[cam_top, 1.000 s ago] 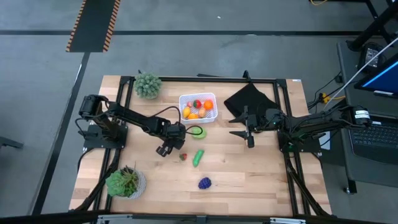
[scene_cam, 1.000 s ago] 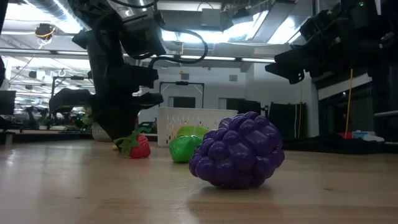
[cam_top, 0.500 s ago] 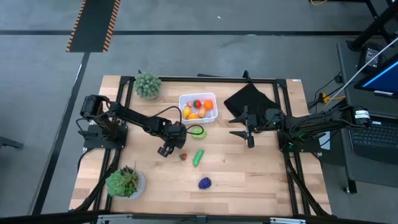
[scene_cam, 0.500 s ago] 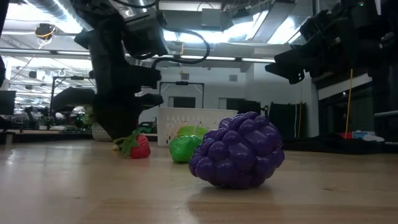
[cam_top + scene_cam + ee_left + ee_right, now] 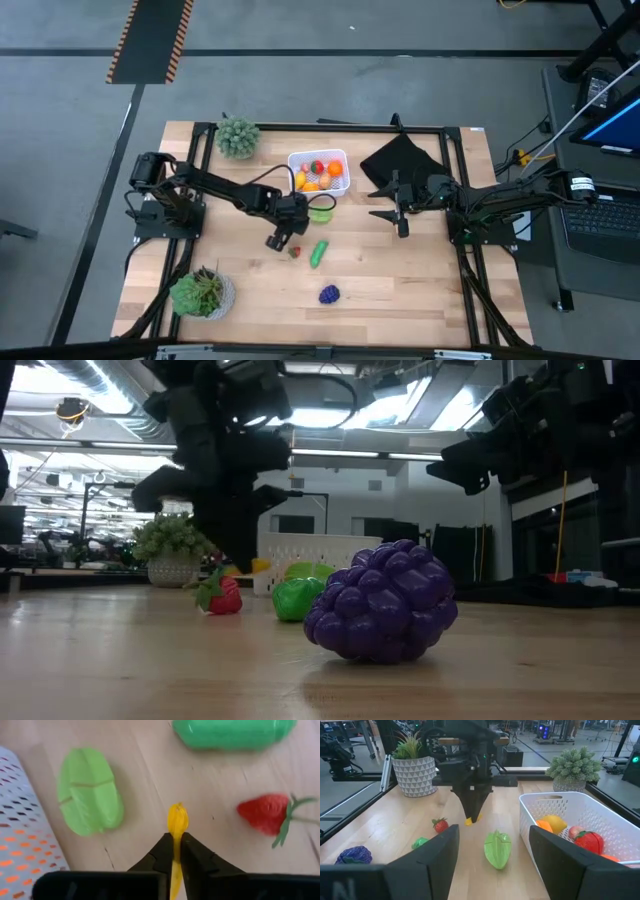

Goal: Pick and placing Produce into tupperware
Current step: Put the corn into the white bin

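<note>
Pinching a thin yellow produce piece (image 5: 177,820) by its end, the left gripper (image 5: 281,238) hangs mid-frame just below the white tupperware (image 5: 318,172), probably to carry it in, while the right gripper (image 5: 399,212) waits open, empty, right of center.

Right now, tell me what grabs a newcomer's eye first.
The purple toy grape cluster fills the low view's foreground, alone at the table's near edge. Mid-table, the left gripper pinches a thin yellow piece above the wood, between a flat green vegetable and a strawberry, beside the white tub.
</note>
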You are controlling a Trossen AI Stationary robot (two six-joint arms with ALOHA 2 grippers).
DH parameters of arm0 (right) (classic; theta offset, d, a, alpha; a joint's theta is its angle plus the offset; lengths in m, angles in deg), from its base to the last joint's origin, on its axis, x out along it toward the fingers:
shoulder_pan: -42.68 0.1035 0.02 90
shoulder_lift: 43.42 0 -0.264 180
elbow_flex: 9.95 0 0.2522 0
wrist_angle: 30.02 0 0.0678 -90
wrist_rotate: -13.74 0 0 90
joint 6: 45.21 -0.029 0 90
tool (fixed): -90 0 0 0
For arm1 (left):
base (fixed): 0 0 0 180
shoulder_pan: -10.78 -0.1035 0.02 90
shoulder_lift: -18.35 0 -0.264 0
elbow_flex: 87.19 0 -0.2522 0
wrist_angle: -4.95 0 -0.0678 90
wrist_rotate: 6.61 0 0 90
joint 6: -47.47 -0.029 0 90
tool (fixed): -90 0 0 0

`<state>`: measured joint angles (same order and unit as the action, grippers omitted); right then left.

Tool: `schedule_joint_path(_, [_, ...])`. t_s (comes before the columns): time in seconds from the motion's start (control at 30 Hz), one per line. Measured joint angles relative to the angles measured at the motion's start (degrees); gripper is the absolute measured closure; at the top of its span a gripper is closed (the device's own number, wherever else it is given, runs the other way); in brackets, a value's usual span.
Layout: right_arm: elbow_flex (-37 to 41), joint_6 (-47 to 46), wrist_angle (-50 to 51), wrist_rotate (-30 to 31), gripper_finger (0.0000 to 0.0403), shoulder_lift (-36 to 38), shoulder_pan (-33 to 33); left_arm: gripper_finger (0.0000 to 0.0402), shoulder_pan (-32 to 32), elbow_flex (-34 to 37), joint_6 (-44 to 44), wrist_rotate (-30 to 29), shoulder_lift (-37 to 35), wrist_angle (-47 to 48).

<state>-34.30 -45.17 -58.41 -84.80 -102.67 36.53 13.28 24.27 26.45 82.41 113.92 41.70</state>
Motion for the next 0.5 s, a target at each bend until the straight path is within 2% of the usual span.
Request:
schedule_joint_path(0.2, [0.0,0.0,0.0,0.0,0.0160,0.0,0.0,0.0380,-0.3,-1.9,1.9,0.1,-1.6,0.2])
schedule_joint_path(0.37, [0.0,0.0,0.3,0.0,0.0160,0.0,0.0,0.0397,-1.9,-1.9,4.8,0.6,-6.4,0.5])
schedule_joint_path(0.5, [0.0,0.0,0.3,0.0,0.0160,0.0,0.0,0.0391,-3.5,-2.0,6.0,1.8,-10.8,-0.1])
